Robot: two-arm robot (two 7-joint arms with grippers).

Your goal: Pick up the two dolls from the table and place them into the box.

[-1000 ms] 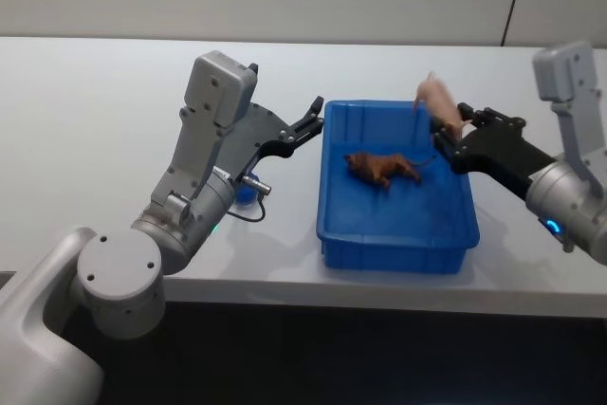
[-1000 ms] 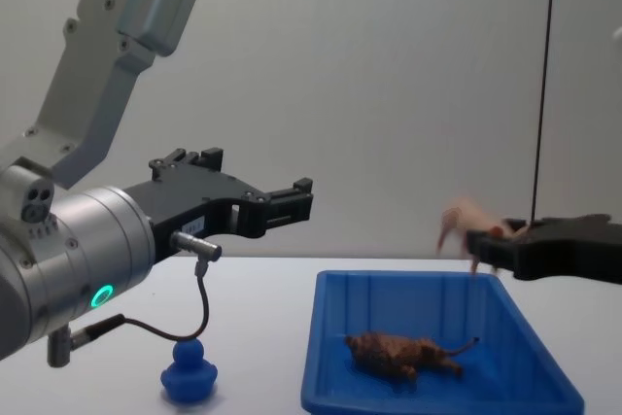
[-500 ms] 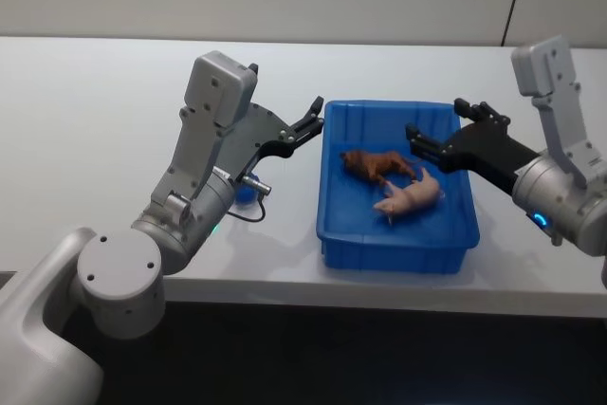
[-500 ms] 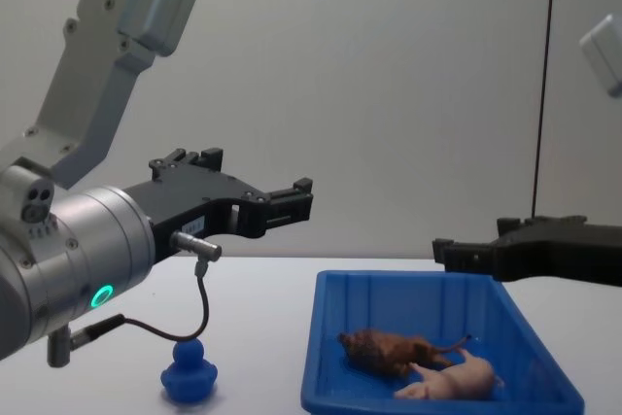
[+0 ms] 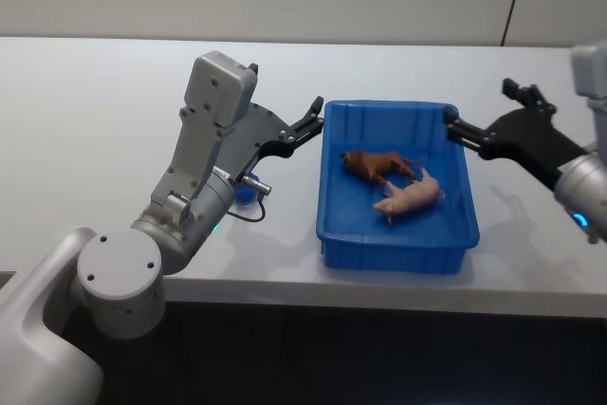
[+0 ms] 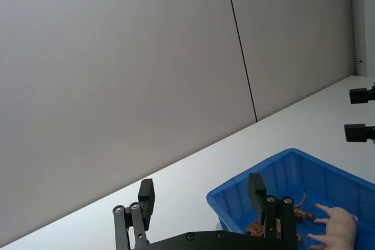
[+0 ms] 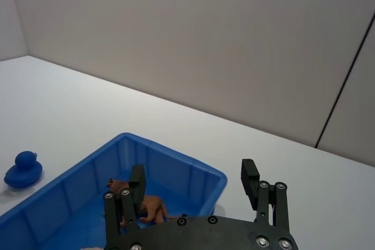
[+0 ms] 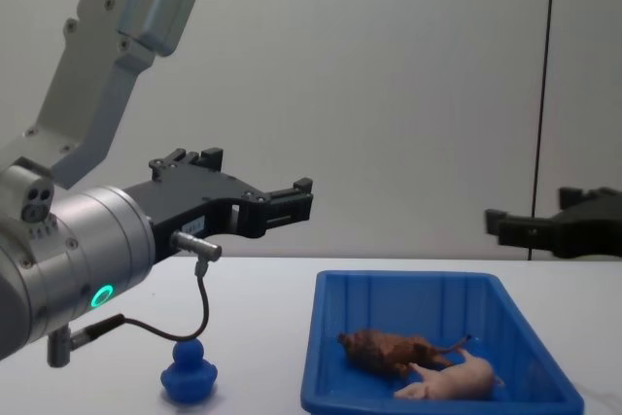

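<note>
Two dolls lie inside the box; the brown four-legged doll is toward the far side, the pink pig on its side just beside it, nearer you. Your left gripper hangs above the table close to the box's left wall, its fingers spread apart; your right gripper is raised off the box's far right corner, fingers spread wide too; a blue duck stands on the table left of the box, beneath your left arm.
</note>
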